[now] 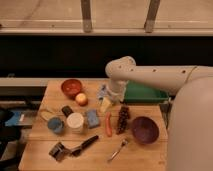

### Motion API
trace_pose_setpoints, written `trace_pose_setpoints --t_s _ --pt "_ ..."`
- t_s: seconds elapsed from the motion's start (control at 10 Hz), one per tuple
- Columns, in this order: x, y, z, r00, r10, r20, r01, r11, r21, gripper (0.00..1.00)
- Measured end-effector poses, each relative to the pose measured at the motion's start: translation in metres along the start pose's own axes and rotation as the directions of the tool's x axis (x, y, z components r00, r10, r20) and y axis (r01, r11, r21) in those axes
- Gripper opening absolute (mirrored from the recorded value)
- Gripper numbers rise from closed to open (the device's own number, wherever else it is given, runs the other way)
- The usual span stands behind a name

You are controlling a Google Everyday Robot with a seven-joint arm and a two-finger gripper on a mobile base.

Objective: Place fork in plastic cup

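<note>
The fork (119, 149), slim and silvery, lies near the table's front edge, between the black-handled utensil (80, 146) and the purple bowl (145, 129). At the left side stands the small blue plastic cup (55, 125), right beside a wider cream-white cup (75, 122). My gripper (106, 104) hangs over the middle of the table, below the white arm that reaches in from the right. It is open and holds nothing. It is well behind the fork and to the right of the blue cup.
A green tray (146, 94) sits at the back right under the arm. Around the gripper are a red bowl (71, 87), a round fruit (81, 99), a blue sponge (92, 118), an orange carrot (108, 125) and dark grapes (122, 119).
</note>
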Motion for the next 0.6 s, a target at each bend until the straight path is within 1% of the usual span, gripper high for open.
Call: trace_pose_setpoints --t_s 0.1,0.2,0.5,0.6 --pt "0.0098 0.0069 0.0073 0.999 -0.027 -0.029 0.026 0.999 -0.039 0.8" --pt "0.015 0.0099 0.01 0.998 -0.04 -0.041 0.037 0.997 -0.06 0.8" --pt "0.0137 0.0115 0.0105 0.998 -0.044 -0.043 0.041 0.997 -0.063 0.8" --pt "0.015 0.0116 0.0119 0.998 -0.041 -0.051 0.037 0.997 -0.067 0.8"
